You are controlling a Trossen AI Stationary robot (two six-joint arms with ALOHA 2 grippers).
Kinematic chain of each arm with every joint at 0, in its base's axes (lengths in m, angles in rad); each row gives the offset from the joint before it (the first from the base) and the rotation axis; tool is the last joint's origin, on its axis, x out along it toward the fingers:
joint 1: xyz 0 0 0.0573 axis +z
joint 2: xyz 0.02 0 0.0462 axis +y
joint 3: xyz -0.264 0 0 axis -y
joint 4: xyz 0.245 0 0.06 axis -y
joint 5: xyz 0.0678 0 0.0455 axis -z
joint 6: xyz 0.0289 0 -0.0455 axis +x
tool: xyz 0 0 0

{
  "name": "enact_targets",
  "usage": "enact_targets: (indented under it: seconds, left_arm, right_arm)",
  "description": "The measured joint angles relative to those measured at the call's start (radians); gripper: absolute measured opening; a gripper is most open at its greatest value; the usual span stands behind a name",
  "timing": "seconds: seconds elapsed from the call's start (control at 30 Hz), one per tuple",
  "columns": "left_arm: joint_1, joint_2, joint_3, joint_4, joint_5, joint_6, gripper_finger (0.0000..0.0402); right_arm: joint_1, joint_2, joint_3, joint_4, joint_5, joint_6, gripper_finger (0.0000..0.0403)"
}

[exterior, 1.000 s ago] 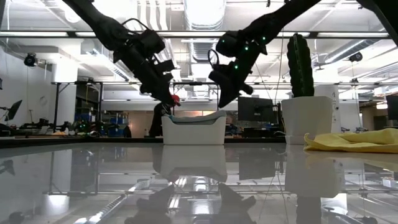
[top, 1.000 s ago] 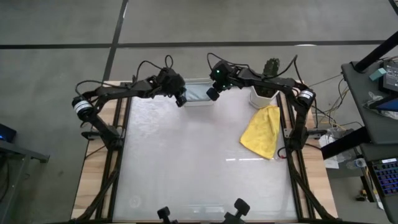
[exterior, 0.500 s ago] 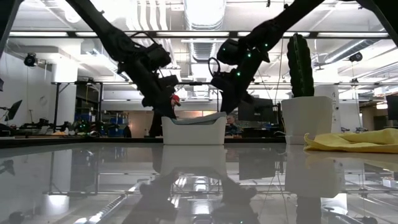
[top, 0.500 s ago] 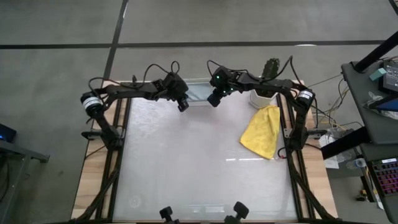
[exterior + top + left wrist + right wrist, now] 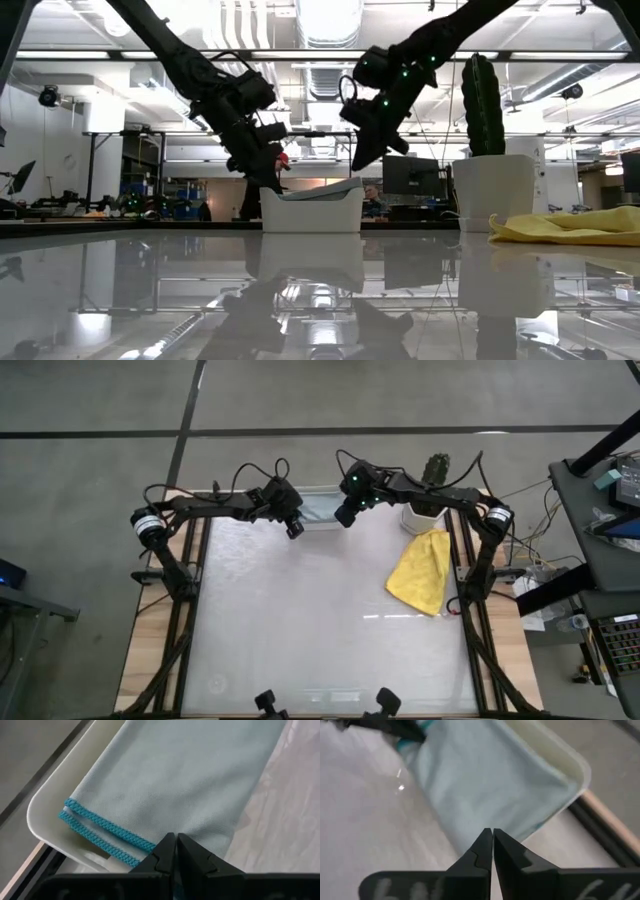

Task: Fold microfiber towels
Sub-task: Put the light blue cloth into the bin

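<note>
The left tool and the right tool both hang at the far edge of the worktop, one at each end of the white plastic tub. A soft pale blue-grey towel with bright blue stitching lies folded in the tub, and one side spills over the rim. Both tools have their fingers pressed together. The left one seems to pinch the towel's stitched edge, but I cannot be sure. The right one holds nothing that I can see. A soft yellow towel lies crumpled near the right side of the worktop, beside a white pot with a green cactus.

What could go wrong? If the left tool pulls while only a thin bit of the edge is caught, the towel may slip free and flop back. The tub is light, so a tug may drag or tip it. The right tool is shut, so it would have to open before it could grab the other corner.

A second ago the left tool was right above the tub's left end. Now it has dropped lower and a bit nearer. The right tool has shifted sideways a little. The yellow towel has not moved.
</note>
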Motion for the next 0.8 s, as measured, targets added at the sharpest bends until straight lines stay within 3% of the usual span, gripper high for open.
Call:
enact_targets:
  seconds: [0.13, 0.8]
  left_arm:
    - [0.000, 0.000, 0.001, 0.018, -0.032, -0.048, 0.0008]
    - [0.000, 0.000, 0.000, 0.016, -0.046, -0.051, 0.0008]
  right_arm:
    - [0.008, 0.007, 0.001, -0.004, -0.043, 0.020, 0.0009]
    - [0.001, 0.106, 0.015, -0.023, -0.042, 0.024, 0.0009]
